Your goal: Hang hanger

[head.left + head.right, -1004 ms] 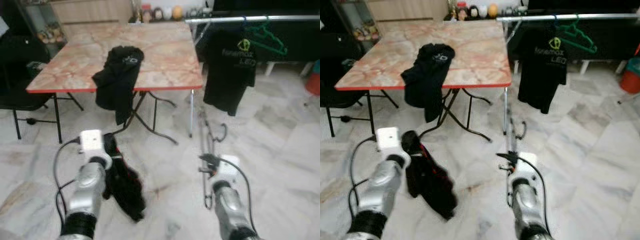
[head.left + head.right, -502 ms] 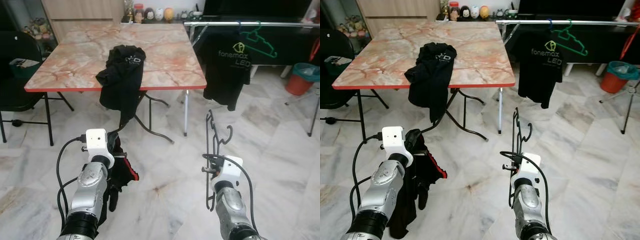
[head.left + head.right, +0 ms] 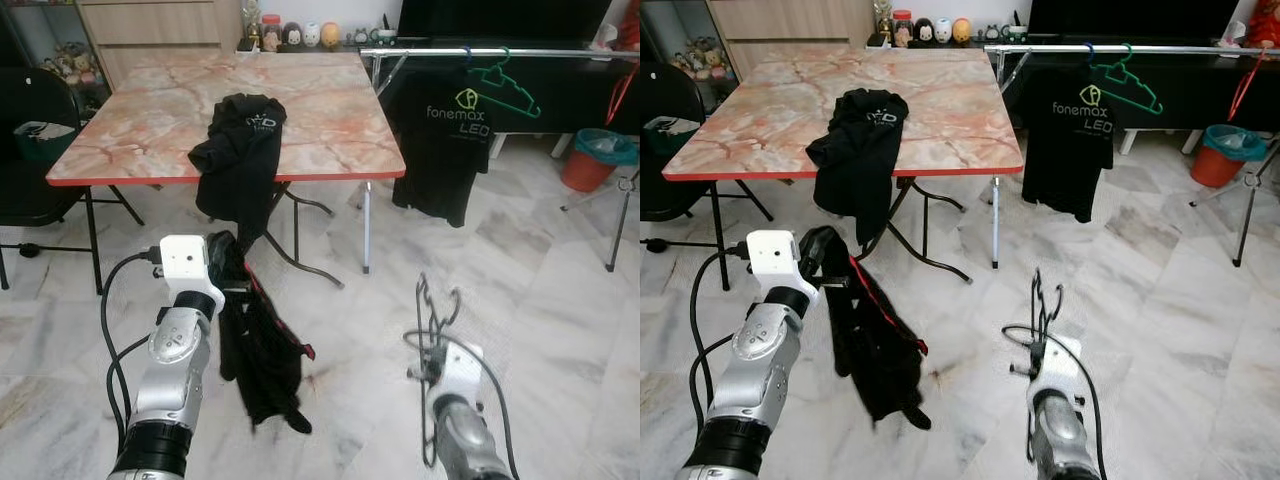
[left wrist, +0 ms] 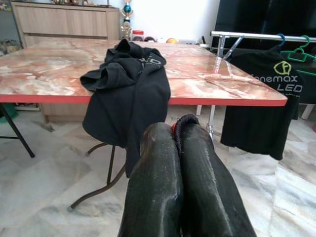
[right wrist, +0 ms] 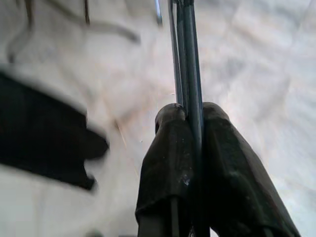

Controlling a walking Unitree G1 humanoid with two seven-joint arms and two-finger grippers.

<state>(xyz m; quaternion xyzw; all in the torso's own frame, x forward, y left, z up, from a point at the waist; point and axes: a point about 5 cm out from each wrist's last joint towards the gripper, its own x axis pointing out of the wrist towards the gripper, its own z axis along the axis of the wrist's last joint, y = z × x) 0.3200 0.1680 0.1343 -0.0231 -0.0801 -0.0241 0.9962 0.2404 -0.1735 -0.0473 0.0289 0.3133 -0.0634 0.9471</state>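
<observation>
Lower now than half a second ago, the black wire hanger (image 3: 432, 318) sits in the right end effector (image 3: 432, 362), and the dark garment with red trim (image 3: 873, 345) hangs longer from the left end effector (image 3: 830, 262) than it did then. Right fingers (image 5: 165, 163) are clenched on the hanger's wires, which run straight out between them in the wrist view. Its long axis stands nearly upright, hook end uppermost and curling toward the robot's right, the lower loop dropping past the wrist. Left fingers (image 4: 158, 187) are pressed together on a fold of the garment, a sliver of red showing between them; the cloth drapes down beside the left arm above the marble floor (image 3: 560, 300).

Ahead stands a folding worktop (image 3: 330, 120) with a marbled orange top and red edge, a black shirt (image 3: 240, 150) slung over its near edge. To its right a metal clothes rail (image 3: 1160, 48) carries a black printed T-shirt (image 3: 1072, 140) and a green hanger (image 3: 1125, 82). A black chair (image 3: 35, 150) stands at the left, an orange bin (image 3: 588, 160) at the far right. Open floor lies between the robot and the rail.
</observation>
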